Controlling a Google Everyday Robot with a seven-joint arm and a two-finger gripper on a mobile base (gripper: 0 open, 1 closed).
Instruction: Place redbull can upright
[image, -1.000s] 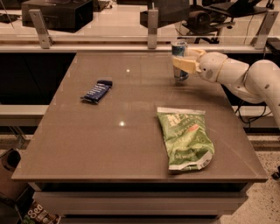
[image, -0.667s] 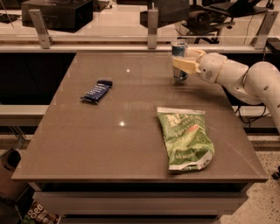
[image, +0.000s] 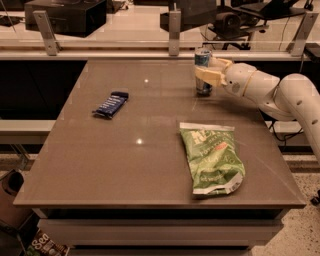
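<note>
The redbull can (image: 202, 57) is a slim blue and silver can. It stands upright on the brown table (image: 125, 165), near the back edge to the right of centre. My gripper (image: 210, 71) reaches in from the right on the white arm (image: 280, 92). Its cream fingers (image: 207, 76) are closed around the can's middle, one in front and one behind. The can's base rests on or just above the tabletop; its lower part shows below the front finger.
A flat dark-blue snack bar wrapper (image: 111, 104) lies on the left of the table. A green crinkled chip bag (image: 211, 158) lies at the front right. A rail with metal posts (image: 174, 31) runs behind the table's back edge.
</note>
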